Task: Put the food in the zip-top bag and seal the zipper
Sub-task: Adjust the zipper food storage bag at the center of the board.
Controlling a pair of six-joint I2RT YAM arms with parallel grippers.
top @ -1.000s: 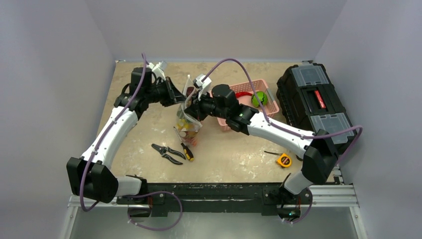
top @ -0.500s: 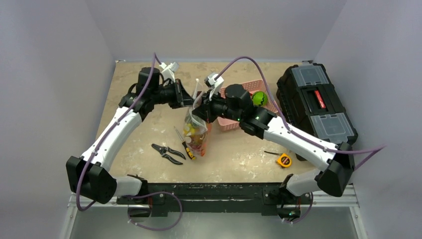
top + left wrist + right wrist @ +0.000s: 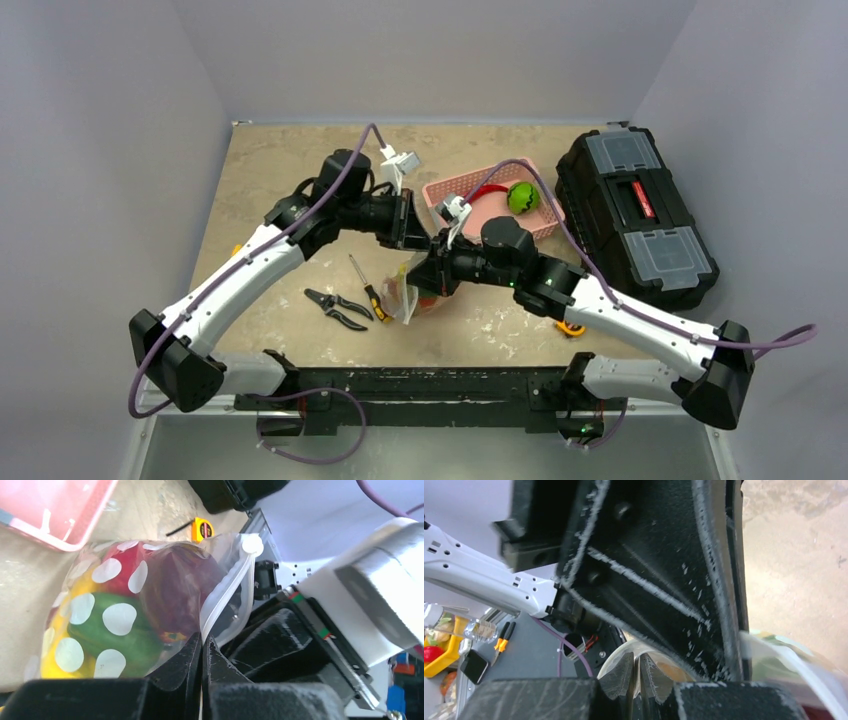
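The zip-top bag (image 3: pixel 412 292) is held between the two arms near the middle of the table, already bulging with food (image 3: pixel 115 625) — red, green, yellow and dark purple pieces. The pink basket (image 3: pixel 470 182) holds a green piece (image 3: pixel 520 197) and a red one (image 3: pixel 482 192), so filling looks unfinished. The zipper (image 3: pixel 225 595) is not clearly sealed. The left gripper (image 3: pixel 202 652) pinches the bag's mouth edge. The right gripper (image 3: pixel 636 672) has its fingers close together — whether on plastic, I cannot tell.

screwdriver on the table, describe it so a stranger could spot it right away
On the tan table, just left of the dotted bag, lie two tools. The screwdriver is the straight one with a yellow-and-black handle; its neighbour is black two-handled cutters.
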